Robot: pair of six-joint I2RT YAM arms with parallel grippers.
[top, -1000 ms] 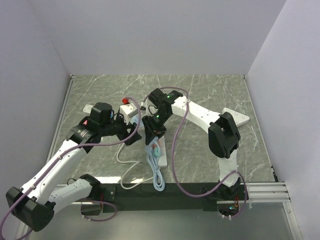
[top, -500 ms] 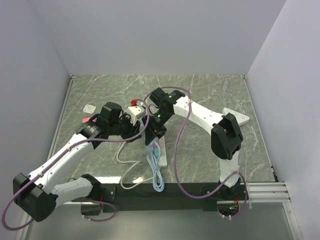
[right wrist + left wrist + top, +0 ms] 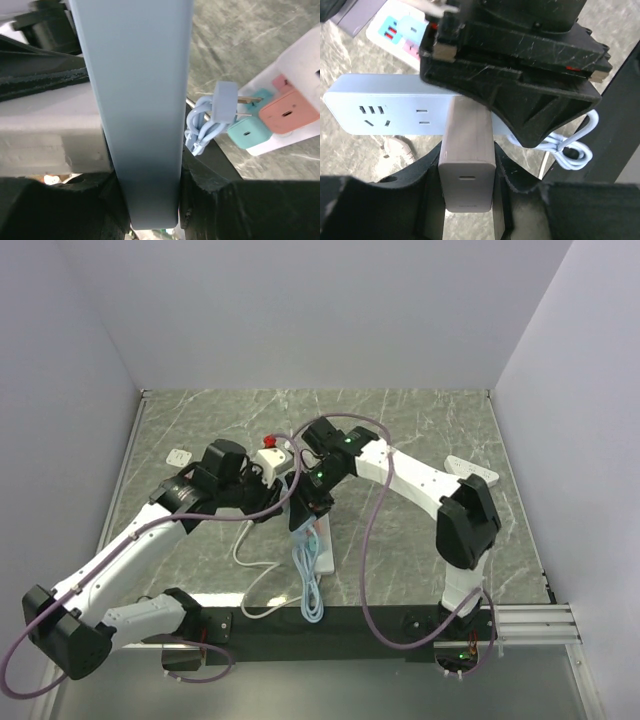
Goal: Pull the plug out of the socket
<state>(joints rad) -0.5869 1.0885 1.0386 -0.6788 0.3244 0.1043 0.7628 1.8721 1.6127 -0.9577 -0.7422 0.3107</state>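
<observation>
Swinging in across the grey marble-patterned desk [image 3: 420,430], the left arm [image 3: 130,545] has reached the centre. There the long light-blue rectangular power-strip socket [image 3: 385,112] sits, clamped across its width by the right hand [image 3: 150,197]. The left hand [image 3: 467,190] has narrowed onto the white block-shaped charger plug [image 3: 468,150] and grips it. The plug is seated in the strip's face — not yet out. Next, by my judgement, comes a straight pull away from the outlets while the right hand braces — a skewed tug could bind the pins.

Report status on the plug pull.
Left gripper shut on plug. Right gripper shut on socket. Plug not yet out. Right gripper crowds close beside plug.
</observation>
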